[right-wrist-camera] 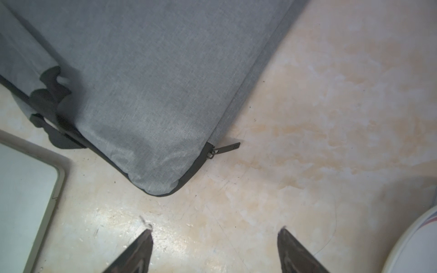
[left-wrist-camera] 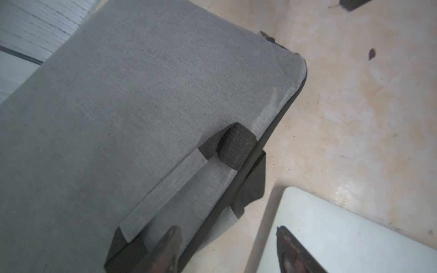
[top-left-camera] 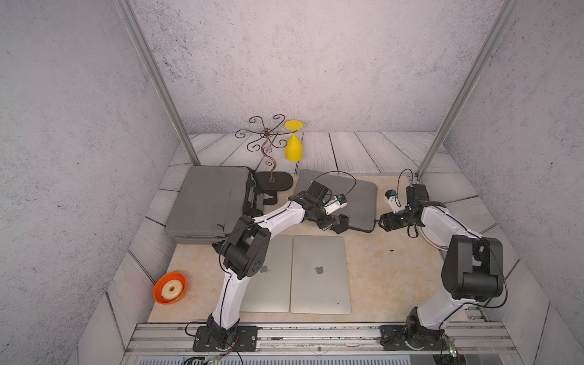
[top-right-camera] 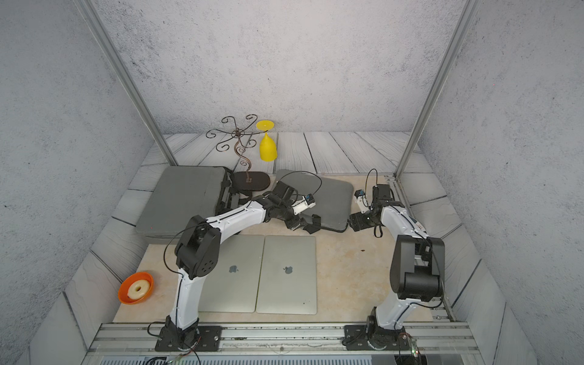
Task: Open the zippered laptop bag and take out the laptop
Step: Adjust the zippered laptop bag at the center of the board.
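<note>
Fingers point(right-wrist-camera: 142, 250) on the right gripper point(right-wrist-camera: 215, 230) are hanging wide apart, gripping nothing. Zipper pull point(right-wrist-camera: 228, 147) is lying straight ahead of them at the bag point(right-wrist-camera: 153, 82) corner, its length running across their gap. Left gripper point(left-wrist-camera: 229, 236), also spread empty, is sitting farther off, over the handle point(left-wrist-camera: 236, 146).

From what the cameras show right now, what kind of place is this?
Most likely a robot test cell, not a home: robot arms bolted to a metal rail, plain panel walls on aluminium posts, and staged props such as two laptops and a grey laptop bag.
</note>
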You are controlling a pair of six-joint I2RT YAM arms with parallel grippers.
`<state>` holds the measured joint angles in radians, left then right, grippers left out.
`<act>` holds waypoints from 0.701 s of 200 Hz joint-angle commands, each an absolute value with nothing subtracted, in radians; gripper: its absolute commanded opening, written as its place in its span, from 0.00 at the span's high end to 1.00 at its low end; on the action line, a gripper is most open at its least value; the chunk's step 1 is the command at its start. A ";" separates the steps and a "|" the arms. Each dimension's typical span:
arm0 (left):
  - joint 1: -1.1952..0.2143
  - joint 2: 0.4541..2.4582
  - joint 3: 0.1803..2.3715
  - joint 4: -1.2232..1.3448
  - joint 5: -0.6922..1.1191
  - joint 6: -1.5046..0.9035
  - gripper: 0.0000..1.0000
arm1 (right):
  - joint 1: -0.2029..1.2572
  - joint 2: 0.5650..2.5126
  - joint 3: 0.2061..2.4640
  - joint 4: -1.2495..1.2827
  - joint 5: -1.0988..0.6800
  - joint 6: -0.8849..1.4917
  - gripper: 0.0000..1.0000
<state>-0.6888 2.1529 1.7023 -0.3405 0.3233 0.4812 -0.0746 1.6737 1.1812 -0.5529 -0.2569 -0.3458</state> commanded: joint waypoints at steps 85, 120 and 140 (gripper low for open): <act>-0.685 2.291 1.824 -0.410 0.160 0.977 0.37 | -0.086 1.802 1.267 -0.631 -0.241 -0.594 0.19; -0.683 2.322 1.839 -0.437 0.140 1.014 0.38 | -0.086 1.850 1.299 -0.621 -0.236 -0.615 0.19; -0.680 2.337 1.838 -0.431 0.121 1.019 0.39 | -0.086 1.869 1.309 -0.617 -0.246 -0.618 0.19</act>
